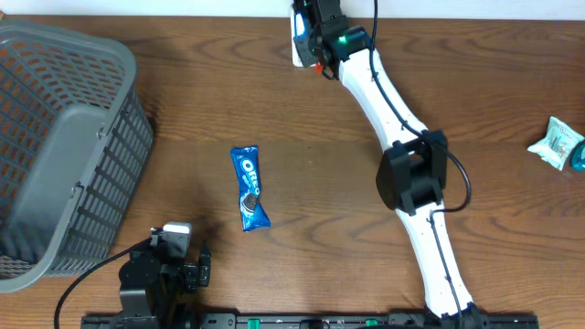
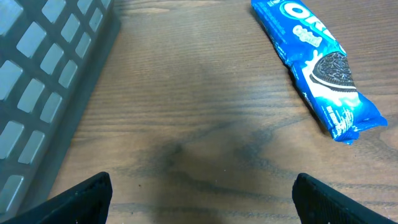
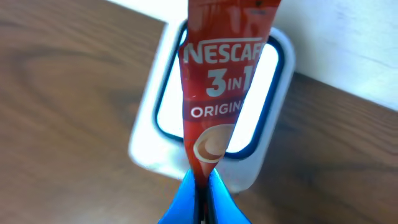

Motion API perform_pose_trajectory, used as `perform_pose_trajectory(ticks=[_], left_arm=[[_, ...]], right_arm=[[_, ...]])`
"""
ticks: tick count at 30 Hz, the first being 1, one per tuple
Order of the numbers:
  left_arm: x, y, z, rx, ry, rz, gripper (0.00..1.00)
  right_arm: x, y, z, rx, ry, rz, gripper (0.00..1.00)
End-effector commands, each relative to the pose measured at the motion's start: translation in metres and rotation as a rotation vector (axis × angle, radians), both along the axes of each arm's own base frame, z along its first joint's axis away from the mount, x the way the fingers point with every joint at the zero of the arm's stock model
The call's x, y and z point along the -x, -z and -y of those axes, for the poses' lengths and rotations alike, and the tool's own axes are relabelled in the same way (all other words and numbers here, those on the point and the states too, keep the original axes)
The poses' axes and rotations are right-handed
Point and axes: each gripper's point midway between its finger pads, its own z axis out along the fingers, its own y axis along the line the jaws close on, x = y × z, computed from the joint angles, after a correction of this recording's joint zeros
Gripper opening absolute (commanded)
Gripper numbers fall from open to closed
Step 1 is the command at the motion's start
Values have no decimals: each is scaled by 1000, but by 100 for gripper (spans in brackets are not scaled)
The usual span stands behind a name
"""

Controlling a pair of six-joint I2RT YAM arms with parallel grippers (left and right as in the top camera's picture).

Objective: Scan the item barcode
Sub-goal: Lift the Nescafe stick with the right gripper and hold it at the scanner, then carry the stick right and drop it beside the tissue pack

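Where the right jaws press together, their blue fingertips (image 3: 177, 208) are clamped on the narrow end of the coffee sachet (image 3: 217, 93), which widens as it runs away from the grip. This sachet is glossy red, with "NESCAF" in white capitals across it, "3 IN 1" in large white figures below, then a purple band reading "ORIGIN", and nearest the jaws a cream ring like a cup seen from above; its right edge cuts off the words. It hangs straight in front of the scanner (image 3: 149, 143), a white rounded block whose bright window has a dark rim; whether the two touch cannot be told. From overhead the scanner (image 1: 298, 46) sits at the far edge of the tabletop (image 1: 320, 183), with the right arm reaching out to it from the near side. At the near left, the left jaws stand wide apart with only bare wood between them, their dark tips low over the tabletop. Just beyond them to the right a blue Oreo pack (image 1: 249, 187) lies flat, apart from everything. To the left stands a grey slatted basket (image 1: 55, 137). At the right edge lies a pale green packet (image 1: 558, 142).
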Motion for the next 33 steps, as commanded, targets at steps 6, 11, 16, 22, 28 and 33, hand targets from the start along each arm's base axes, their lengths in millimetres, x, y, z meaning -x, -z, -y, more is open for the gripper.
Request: perform_pose_trajectory(ticks=[6, 11, 16, 22, 28, 33], left_arm=[[0, 1, 1, -1, 9, -4, 93], [0, 1, 1, -1, 9, -4, 93], [0, 1, 1, -1, 9, -4, 93], [0, 1, 1, -1, 9, -4, 93], [0, 1, 1, -1, 9, -4, 93], [0, 1, 1, -1, 9, -4, 93]], right_arm=[[-18, 18, 8, 20, 38, 38, 1], [-14, 20, 9, 9, 56, 12, 1], [1, 11, 15, 22, 73, -54, 1], [42, -41, 50, 58, 147, -158, 1], [86, -57, 150, 251, 403, -285, 1], [96, -44, 249, 389, 605, -371, 1]])
